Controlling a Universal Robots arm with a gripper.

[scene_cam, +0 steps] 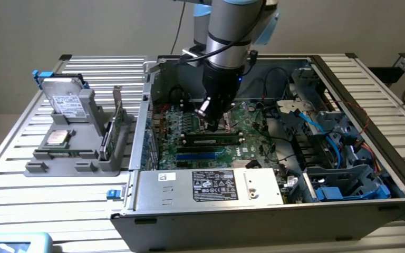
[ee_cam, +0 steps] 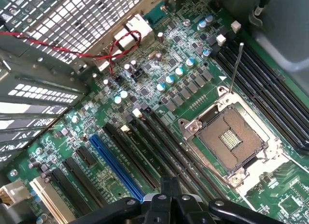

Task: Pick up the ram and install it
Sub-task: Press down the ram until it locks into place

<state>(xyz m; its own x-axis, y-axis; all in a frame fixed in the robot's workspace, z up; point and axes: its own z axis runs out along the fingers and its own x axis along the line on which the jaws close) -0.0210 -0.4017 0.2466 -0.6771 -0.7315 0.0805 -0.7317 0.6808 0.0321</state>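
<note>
The ram [scene_cam: 213, 140] is a thin green stick with dark chips. It lies lengthwise in a black slot on the motherboard [scene_cam: 188, 126] inside the open computer case. My gripper [scene_cam: 212, 124] hangs just above and behind the stick, pointing down at the board. Whether it touches the stick I cannot tell. In the wrist view the gripper [ee_cam: 169, 188] is shut, its black fingers [ee_cam: 166, 185] pressed together with nothing between them. They hover over long black slots [ee_cam: 154, 147] beside the empty processor socket [ee_cam: 231, 139].
The case walls [scene_cam: 146, 110] ring the board, with cables and blue drive bays [scene_cam: 343, 184] on the exterior view's right. A power supply [scene_cam: 210, 185] sits at the front. A grey fixture [scene_cam: 72, 153] outside the case holds a drive, a processor chip and an upright card. A blue slot [ee_cam: 116, 166] lies near the fingers.
</note>
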